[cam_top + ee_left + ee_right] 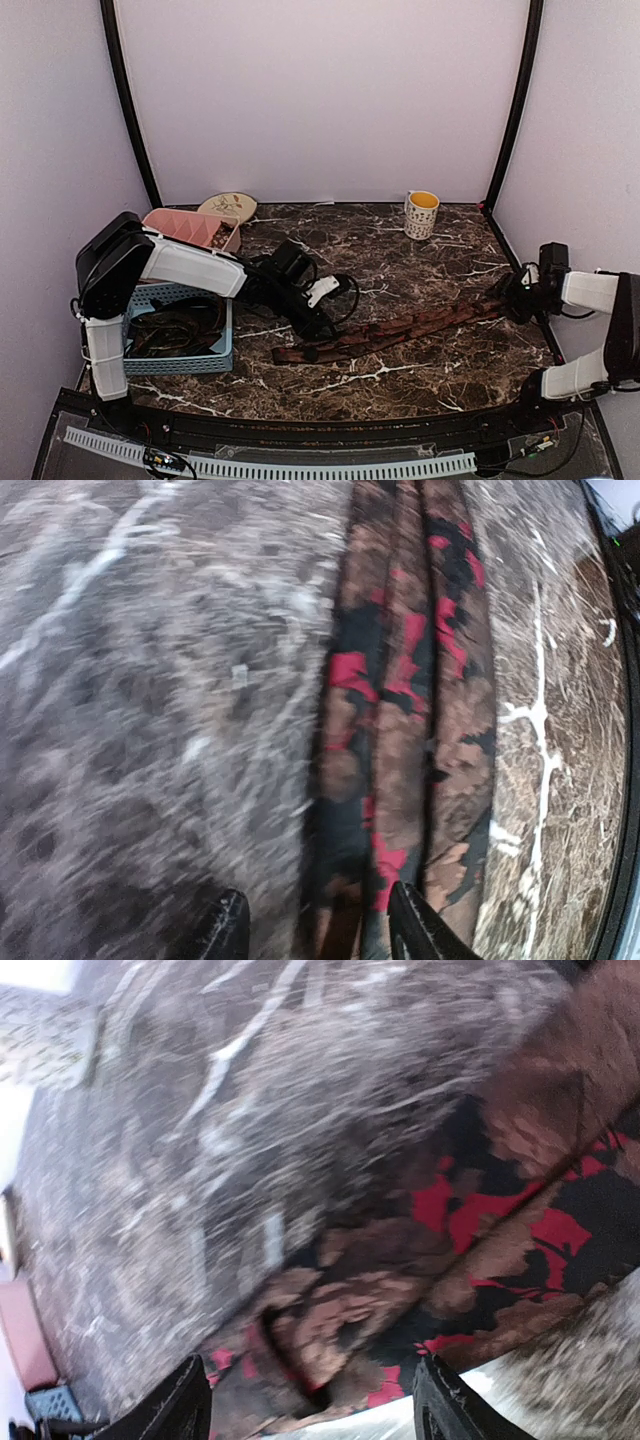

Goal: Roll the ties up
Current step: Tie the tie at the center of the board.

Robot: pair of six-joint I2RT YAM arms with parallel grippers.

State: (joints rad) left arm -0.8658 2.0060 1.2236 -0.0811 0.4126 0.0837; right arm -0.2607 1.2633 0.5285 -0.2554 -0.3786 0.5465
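Observation:
One reddish-brown patterned tie lies flat as a long strip across the marble table, from front centre to the right edge. My left gripper is open, low over its left part. In the left wrist view the folded tie runs between the spread black fingertips, and my left gripper holds nothing. My right gripper is open at the tie's right end. In the right wrist view the crumpled tie end lies between the open jaws of my right gripper.
A blue basket at the left holds dark tangled strips; I cannot tell ties from cables there. A pink tray and a plate stand behind it. A yellow-filled mug stands at the back right.

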